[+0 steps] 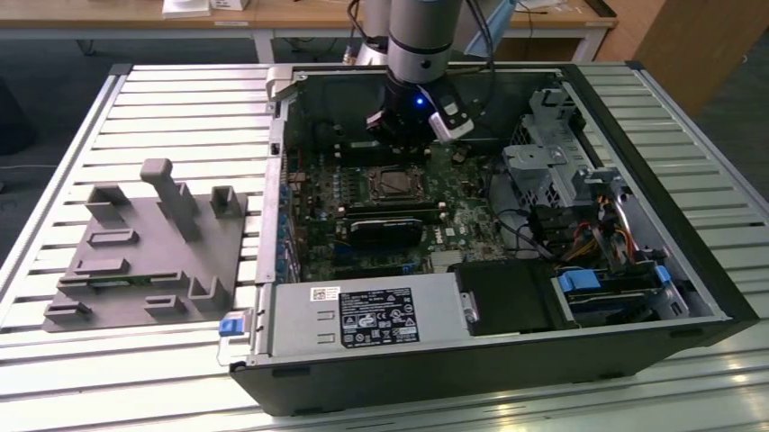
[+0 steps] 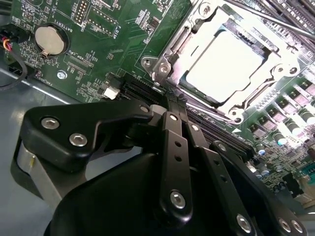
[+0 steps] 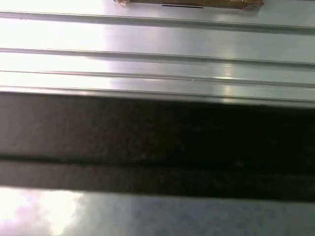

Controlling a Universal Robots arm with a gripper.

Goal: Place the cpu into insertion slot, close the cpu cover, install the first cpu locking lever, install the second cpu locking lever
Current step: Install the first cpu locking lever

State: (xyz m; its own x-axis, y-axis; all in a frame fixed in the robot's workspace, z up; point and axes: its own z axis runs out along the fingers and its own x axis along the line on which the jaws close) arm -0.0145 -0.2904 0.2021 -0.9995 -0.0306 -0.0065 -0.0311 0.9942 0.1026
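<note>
The arm reaches down into the open computer case (image 1: 673, 225), which lies on its side on the slatted metal surface (image 1: 72, 135). In the exterior view the hand (image 1: 402, 144) hangs low over the green motherboard (image 1: 469, 234), just beyond the insertion slot (image 1: 393, 184) on the side toward the case's far wall. Its fingers are shut, and nothing shows between them.

In the second wrist view the cpu (image 2: 224, 61) already sits in the insertion slot, its pale metal face bright under the light. The cpu cover (image 2: 189, 34), a silvery frame with an open window, lies down around the chip, its rim framing the chip on all sides. A thin metal locking lever (image 2: 261, 17) runs along one edge of the cover. The hand's black linkage (image 2: 177, 162) fills the foreground just beside the slot's near corner. A round coin battery (image 2: 49, 40) sits on the motherboard well apart from the slot.

Relative to the case, a grey moulded fixture (image 1: 144, 252) stands on the surface off to the exterior view's left. Inside the case, the labelled power supply (image 1: 360, 315) lies near the front edge.
</note>
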